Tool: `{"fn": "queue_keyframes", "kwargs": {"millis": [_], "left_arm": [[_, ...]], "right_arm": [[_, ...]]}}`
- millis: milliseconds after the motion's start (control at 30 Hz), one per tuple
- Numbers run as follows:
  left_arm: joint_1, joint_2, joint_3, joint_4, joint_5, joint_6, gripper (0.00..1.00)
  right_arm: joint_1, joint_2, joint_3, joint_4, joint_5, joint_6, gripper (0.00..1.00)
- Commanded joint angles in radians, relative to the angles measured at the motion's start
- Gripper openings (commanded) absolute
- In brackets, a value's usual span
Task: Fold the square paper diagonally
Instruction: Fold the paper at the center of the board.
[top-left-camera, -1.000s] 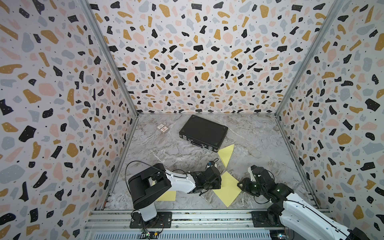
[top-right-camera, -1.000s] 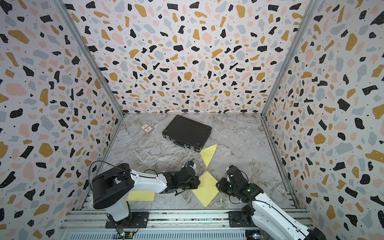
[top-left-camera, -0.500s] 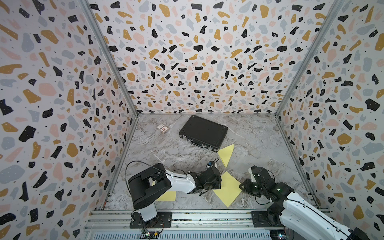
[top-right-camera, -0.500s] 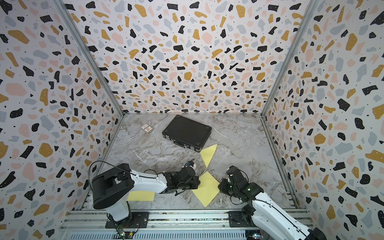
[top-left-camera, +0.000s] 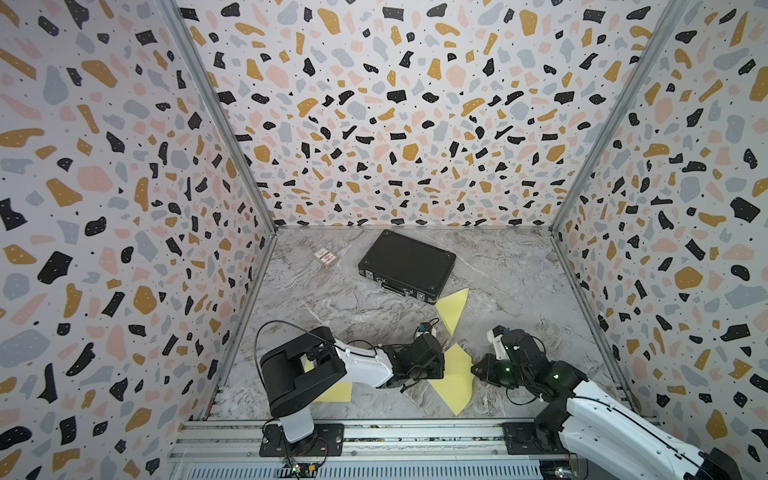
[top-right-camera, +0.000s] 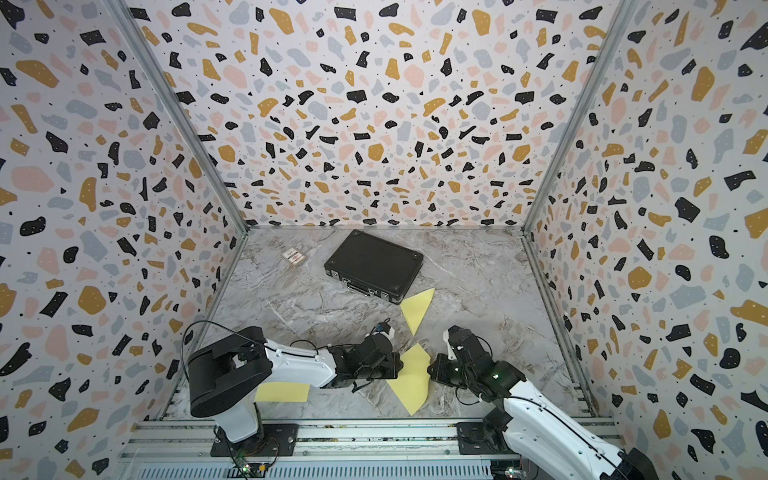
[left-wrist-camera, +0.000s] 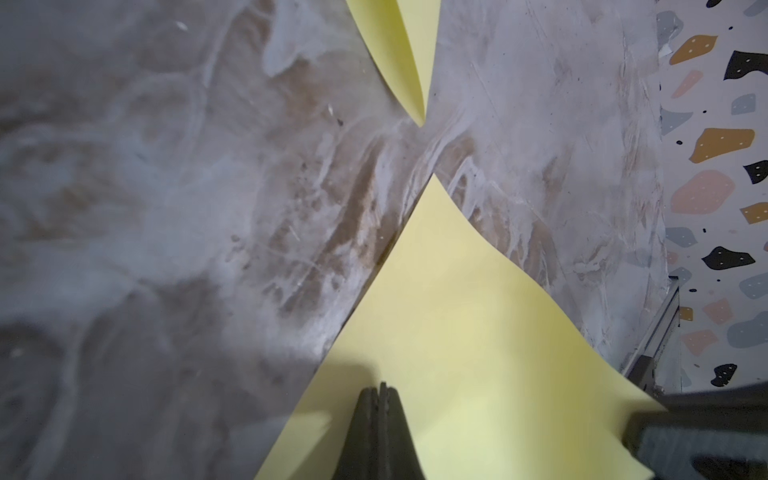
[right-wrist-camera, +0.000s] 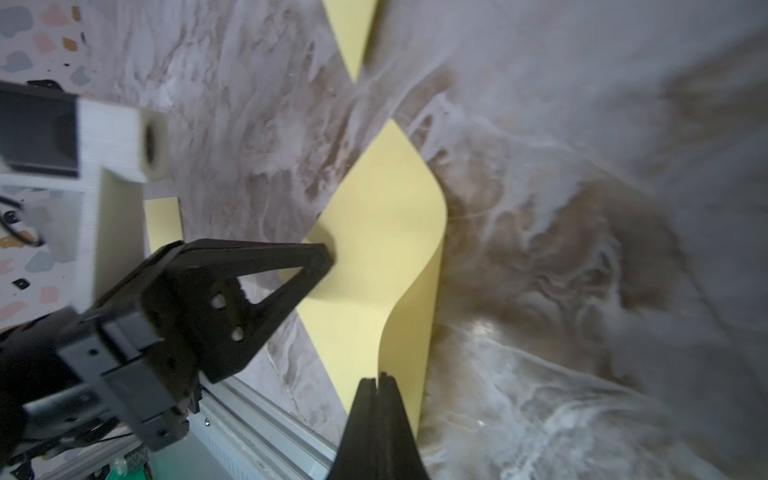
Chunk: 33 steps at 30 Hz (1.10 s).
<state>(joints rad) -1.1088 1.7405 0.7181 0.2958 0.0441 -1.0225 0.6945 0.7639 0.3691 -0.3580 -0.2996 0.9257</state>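
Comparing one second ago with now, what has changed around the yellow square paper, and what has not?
The right gripper closed its jaws on the corner of the square paper nearest it; the edge there curls up. The left gripper stayed shut, its tip on the paper's opposite side. The black case and the folded yellow sheet did not move.
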Motion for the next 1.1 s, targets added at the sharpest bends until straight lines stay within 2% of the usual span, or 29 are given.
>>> {"fn": "queue_keyframes", "kwargs": {"millis": [0, 167, 300, 533, 800, 1067], "left_arm": [[-0.013, 0.076, -0.043, -0.166, 0.027, -0.003, 0.0], [-0.013, 0.08, -0.055, -0.147, 0.035, -0.016, 0.0], [-0.014, 0.077, -0.069, -0.127, 0.039, -0.024, 0.0], [-0.015, 0.068, -0.077, -0.116, 0.042, -0.025, 0.0], [-0.017, 0.052, -0.06, -0.116, 0.073, -0.01, 0.0], [-0.017, 0.02, -0.024, -0.12, 0.117, 0.004, 0.0]], "right_arm": [[0.05, 0.057, 0.036, 0.141, -0.012, 0.046, 0.0], [0.082, 0.17, 0.019, 0.272, 0.005, 0.093, 0.0], [0.094, 0.268, 0.024, 0.306, 0.021, 0.102, 0.0], [0.095, 0.377, 0.024, 0.304, 0.044, 0.099, 0.0], [0.096, 0.419, 0.037, 0.208, 0.094, 0.078, 0.0], [0.096, 0.476, 0.06, 0.177, 0.091, 0.055, 0.0]]}}
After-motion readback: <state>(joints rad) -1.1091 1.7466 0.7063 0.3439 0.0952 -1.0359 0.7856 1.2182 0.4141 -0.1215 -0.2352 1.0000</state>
